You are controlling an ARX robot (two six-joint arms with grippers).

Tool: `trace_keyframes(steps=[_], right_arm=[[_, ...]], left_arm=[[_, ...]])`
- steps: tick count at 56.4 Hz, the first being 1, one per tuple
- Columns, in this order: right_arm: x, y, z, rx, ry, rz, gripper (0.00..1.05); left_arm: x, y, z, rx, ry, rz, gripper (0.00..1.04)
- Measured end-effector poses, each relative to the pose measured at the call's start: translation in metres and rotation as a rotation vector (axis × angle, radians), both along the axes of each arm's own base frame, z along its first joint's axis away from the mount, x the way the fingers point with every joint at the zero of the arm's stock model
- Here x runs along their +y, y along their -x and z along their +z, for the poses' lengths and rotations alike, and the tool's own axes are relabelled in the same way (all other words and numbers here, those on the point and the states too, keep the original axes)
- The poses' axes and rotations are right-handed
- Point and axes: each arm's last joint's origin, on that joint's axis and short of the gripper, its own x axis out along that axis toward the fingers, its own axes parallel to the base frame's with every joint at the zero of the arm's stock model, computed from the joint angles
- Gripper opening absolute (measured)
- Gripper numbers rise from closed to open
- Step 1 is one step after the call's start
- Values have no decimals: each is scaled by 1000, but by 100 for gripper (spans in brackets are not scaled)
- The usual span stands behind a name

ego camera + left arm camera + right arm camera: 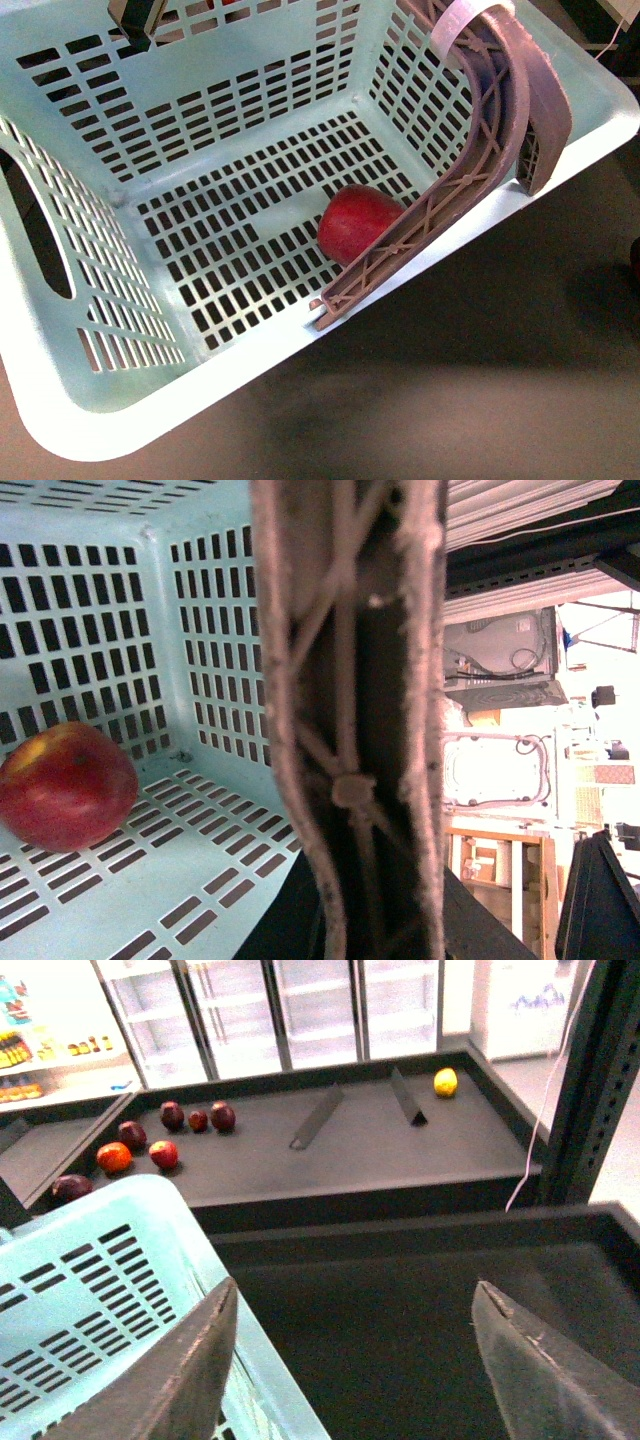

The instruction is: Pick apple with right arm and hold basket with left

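The glossy red apple [355, 220] lies on the slotted floor of the pale green basket [60, 420], near its right wall. In the left wrist view the apple [65, 785] rests alone on the basket [215, 870] floor. My left gripper [440, 240] is shut on the basket's right rim, one brown lattice finger inside and the other outside the wall. Up close, that left gripper [355, 730] has its fingers pressed close together. My right gripper [355, 1290] is open and holds nothing; it hangs over a dark surface beside the basket's rim [120, 1210].
A dark shelf behind carries several dark purplish fruits [172, 1114], an orange fruit [113, 1157], a small red fruit [163, 1153] and a yellow fruit [445, 1082]. Two dark dividers [318, 1117] lie on it. Glass-door fridges stand at the back.
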Motion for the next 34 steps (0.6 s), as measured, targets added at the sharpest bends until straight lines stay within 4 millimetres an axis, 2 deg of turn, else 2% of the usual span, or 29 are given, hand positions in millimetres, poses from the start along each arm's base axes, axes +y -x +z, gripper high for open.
trace_keyframes(steps=[12, 21, 23, 34], right_arm=[[-18, 33, -26, 0, 90, 2, 31], [-26, 51, -38, -2, 103, -2, 5], [-28, 54, -39, -4, 109, -2, 2], [-33, 71, -49, -1, 109, 2, 2]], left_arm=[[0, 0, 0, 5, 7, -6, 6], [0, 0, 0, 4, 5, -3, 6], [0, 0, 0, 4, 6, -3, 6], [0, 0, 0, 4, 5, -3, 6]])
